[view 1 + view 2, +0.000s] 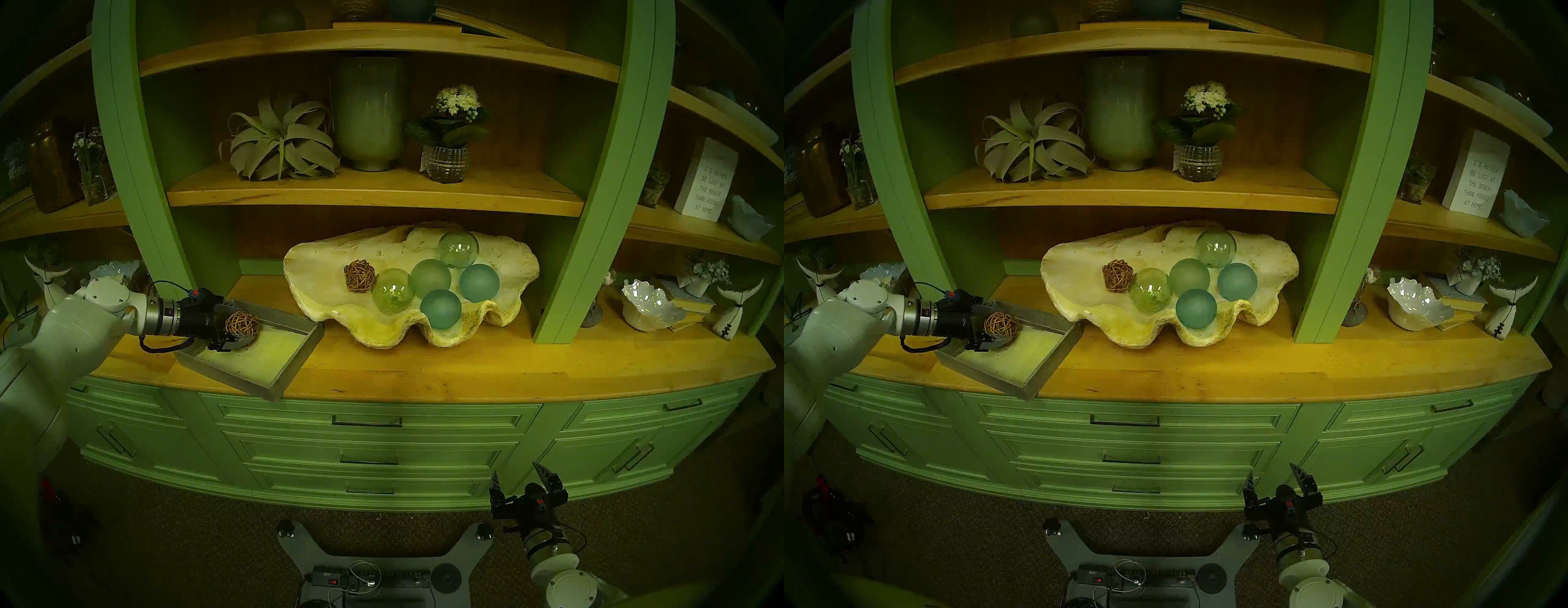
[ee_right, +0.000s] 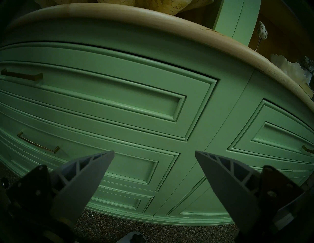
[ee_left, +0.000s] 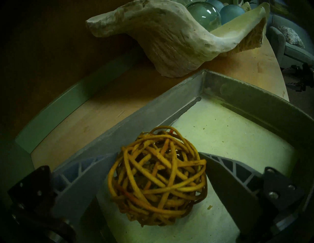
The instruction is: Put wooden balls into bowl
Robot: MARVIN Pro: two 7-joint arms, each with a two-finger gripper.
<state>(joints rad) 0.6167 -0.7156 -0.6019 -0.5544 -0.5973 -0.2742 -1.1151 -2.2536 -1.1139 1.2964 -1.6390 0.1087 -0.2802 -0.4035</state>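
Note:
One woven brown rattan ball point(image 1: 359, 276) lies in the left part of the big cream clam shell point(image 1: 316, 259), beside several green and teal glass spheres point(image 1: 430, 278). The other rattan ball point(image 1: 241, 325) is in the square grey tray point(image 1: 292, 365), at its back left. My left gripper point(image 1: 244, 325) reaches in from the left and is shut on this ball. In the left wrist view its fingers point(image 3: 95, 171) press both sides of the ball point(image 3: 158, 176) low over the tray floor point(image 3: 229, 135); the shell point(image 3: 161, 34) lies beyond. My right gripper point(image 1: 515, 469) is open and empty, low before the drawers.
The tray juts over the wooden counter's front edge point(image 1: 424, 392). Green uprights point(image 1: 589, 212) flank the shell's bay, with a shelf point(image 1: 373, 195) close above. White ruffled bowls point(image 1: 649, 303) and figurines stand at the right. The right wrist view faces the green drawer fronts point(image 2: 119, 101).

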